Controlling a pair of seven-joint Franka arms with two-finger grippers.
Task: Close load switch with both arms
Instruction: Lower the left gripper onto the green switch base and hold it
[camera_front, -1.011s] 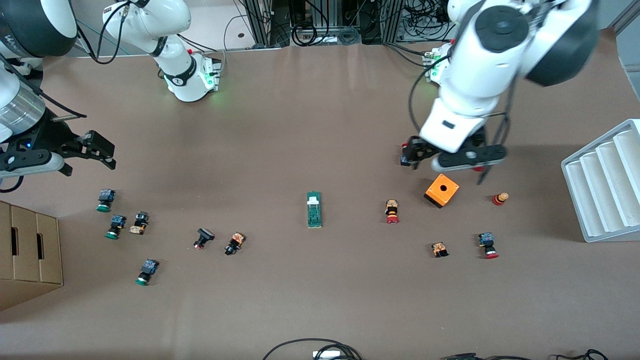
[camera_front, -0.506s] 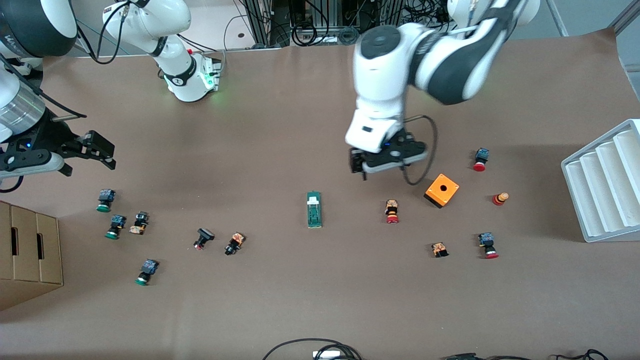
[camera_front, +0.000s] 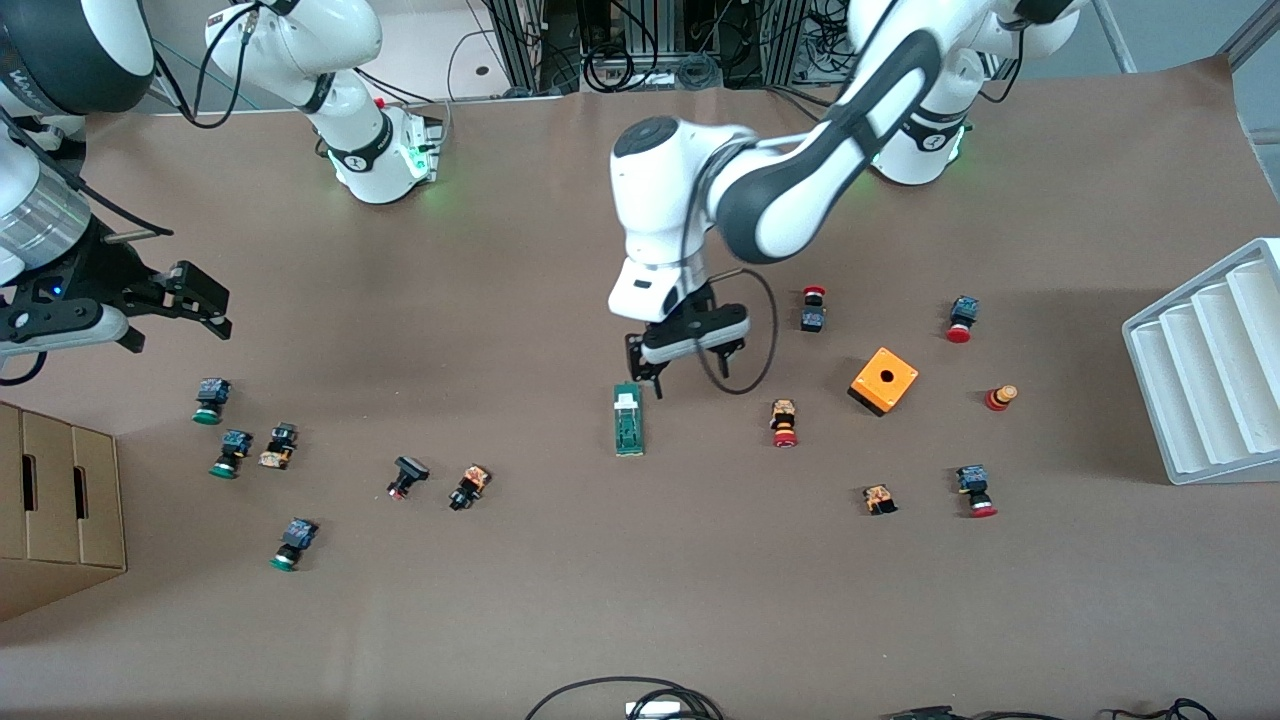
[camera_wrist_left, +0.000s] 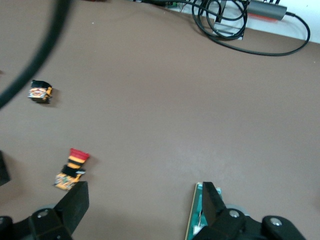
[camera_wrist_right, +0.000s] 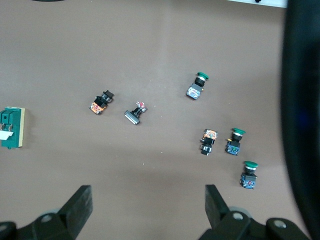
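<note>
The load switch (camera_front: 628, 420) is a slim dark-green bar with a small white block, lying flat at the table's middle. My left gripper (camera_front: 683, 370) hangs open well above the table, beside the end of the switch that is farther from the front camera. In the left wrist view its fingers (camera_wrist_left: 76, 199) stand wide apart, and one of them overlaps the edge of the load switch (camera_wrist_left: 197, 216); nothing is between them. My right gripper (camera_front: 172, 300) waits open in the air over the right arm's end of the table. The right wrist view shows the load switch (camera_wrist_right: 12, 128) far off.
An orange box with a hole (camera_front: 884, 380) and several red-capped push buttons (camera_front: 784, 422) lie toward the left arm's end. Green-capped buttons (camera_front: 210, 398) lie toward the right arm's end. A white ribbed rack (camera_front: 1210, 362) and a cardboard box (camera_front: 55, 505) stand at the table's two ends.
My left arm has swung from above the orange box across to the load switch and come lower. The right arm has not moved.
</note>
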